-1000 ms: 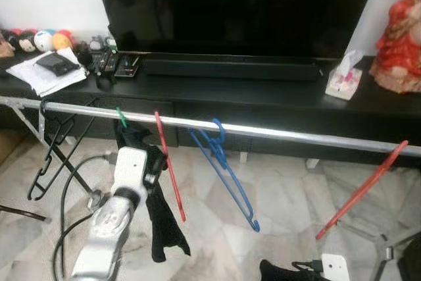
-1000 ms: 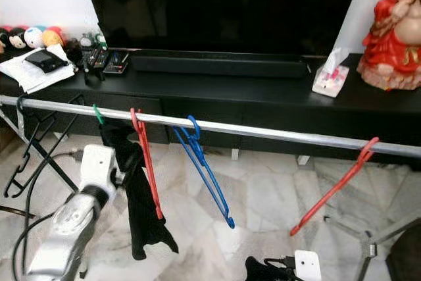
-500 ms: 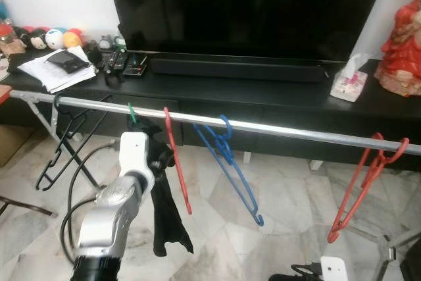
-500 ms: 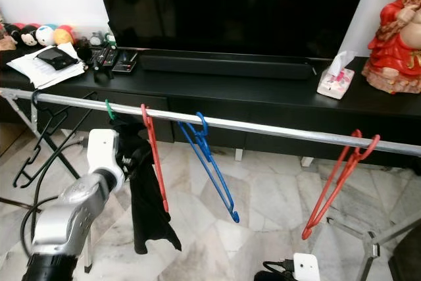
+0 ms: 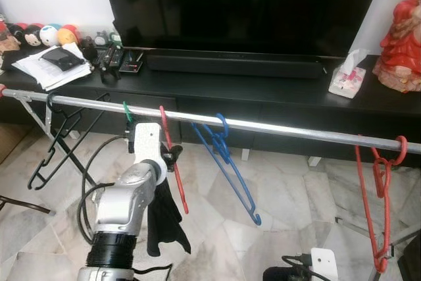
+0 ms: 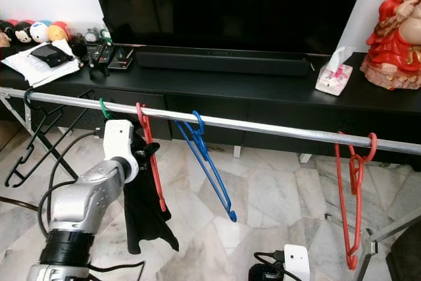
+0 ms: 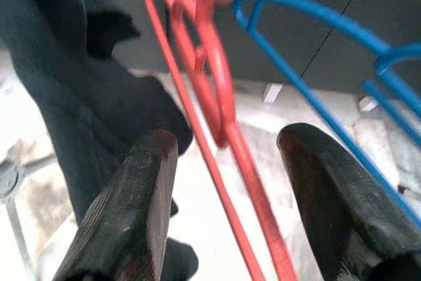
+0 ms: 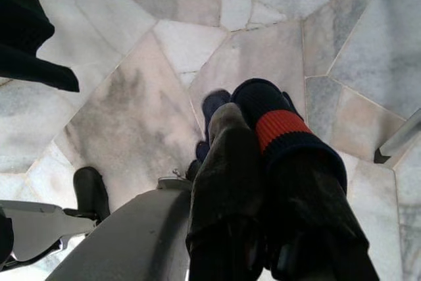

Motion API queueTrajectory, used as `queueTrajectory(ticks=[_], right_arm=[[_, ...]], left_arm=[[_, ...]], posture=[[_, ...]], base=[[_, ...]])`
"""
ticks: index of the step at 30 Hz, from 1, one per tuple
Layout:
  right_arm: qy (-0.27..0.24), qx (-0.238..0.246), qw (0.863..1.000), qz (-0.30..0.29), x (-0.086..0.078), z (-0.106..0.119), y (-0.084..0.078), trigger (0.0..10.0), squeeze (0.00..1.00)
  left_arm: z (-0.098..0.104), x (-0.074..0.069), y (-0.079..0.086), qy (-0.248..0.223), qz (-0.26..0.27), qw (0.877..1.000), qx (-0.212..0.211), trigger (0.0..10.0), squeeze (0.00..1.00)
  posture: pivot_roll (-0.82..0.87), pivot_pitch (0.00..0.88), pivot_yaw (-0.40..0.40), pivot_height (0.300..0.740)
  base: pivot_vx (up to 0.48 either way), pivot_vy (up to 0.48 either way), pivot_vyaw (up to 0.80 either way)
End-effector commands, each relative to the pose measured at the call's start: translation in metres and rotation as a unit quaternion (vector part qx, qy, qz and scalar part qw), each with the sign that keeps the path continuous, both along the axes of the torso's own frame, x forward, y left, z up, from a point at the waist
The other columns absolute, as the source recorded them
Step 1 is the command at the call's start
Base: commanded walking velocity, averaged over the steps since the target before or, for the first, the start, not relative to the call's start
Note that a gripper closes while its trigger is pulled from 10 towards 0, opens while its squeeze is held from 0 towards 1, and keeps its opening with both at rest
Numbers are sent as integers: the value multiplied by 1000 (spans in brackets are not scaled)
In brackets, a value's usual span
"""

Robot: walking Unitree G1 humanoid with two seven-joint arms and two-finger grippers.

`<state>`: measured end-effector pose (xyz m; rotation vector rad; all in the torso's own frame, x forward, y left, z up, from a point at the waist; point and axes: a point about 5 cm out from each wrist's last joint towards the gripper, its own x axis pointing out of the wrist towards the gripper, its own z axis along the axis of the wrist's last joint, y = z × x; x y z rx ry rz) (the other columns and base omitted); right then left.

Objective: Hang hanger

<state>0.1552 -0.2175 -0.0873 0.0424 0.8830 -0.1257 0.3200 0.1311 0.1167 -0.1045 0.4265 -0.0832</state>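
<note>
A silver rail (image 5: 289,129) runs across in front of the TV cabinet. On it hang a black hanger (image 5: 56,143), a green-hooked hanger with a black garment (image 5: 164,222), a red hanger (image 5: 174,176), a blue hanger (image 5: 227,169) and, at the far right, another red hanger (image 5: 378,195). My left gripper (image 5: 170,157) is raised just under the rail beside the left red hanger. In the left wrist view it stands open (image 7: 223,182), with the red hanger (image 7: 217,97) passing between its fingers (image 7: 141,208) untouched. Low above the floor, my right gripper (image 8: 263,228) is shut on a dark sock with a red band (image 8: 279,126).
A black TV cabinet (image 5: 263,90) with a large TV (image 5: 243,11) stands behind the rail, bearing a tissue box (image 5: 346,81), a red figurine (image 5: 401,37), papers (image 5: 56,64) and remotes. A cable (image 5: 89,182) loops by my left arm. Marble floor lies below.
The right-hand red hanger has swung down from a slant and now hangs straight on the rail. My left gripper has moved sideways toward the left red hanger. The camera shifted.
</note>
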Motion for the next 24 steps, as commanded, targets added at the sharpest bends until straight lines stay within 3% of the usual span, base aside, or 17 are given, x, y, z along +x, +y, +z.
queueTrajectory(ticks=[1,6,12,15,24], right_arm=[[0,-2,1000,3,1,0,1,10000,0],[-2,-4,1000,1,-2,1,-6,10000,0],[4,-8,1000,-7,-14,1,-21,10000,0],[6,-8,1000,-7,-17,1,-25,10000,0],[1,-4,1000,-5,-11,1,-18,10000,0]], left_arm=[[3,4,0,-2,7,1000,13,10000,0],[-5,11,-2,1,20,999,25,10000,0],[-4,19,-6,-23,20,997,69,10000,0],[-6,23,-11,-33,21,997,60,10000,0],[-14,27,-17,-38,19,997,66,10000,0]], posture=[[-149,12,11,740],[-157,12,10,740],[-157,9,7,740],[-162,8,5,740],[-168,7,7,740]], base=[[0,0,0],[0,0,0],[0,0,0],[0,0,0],[0,0,0]])
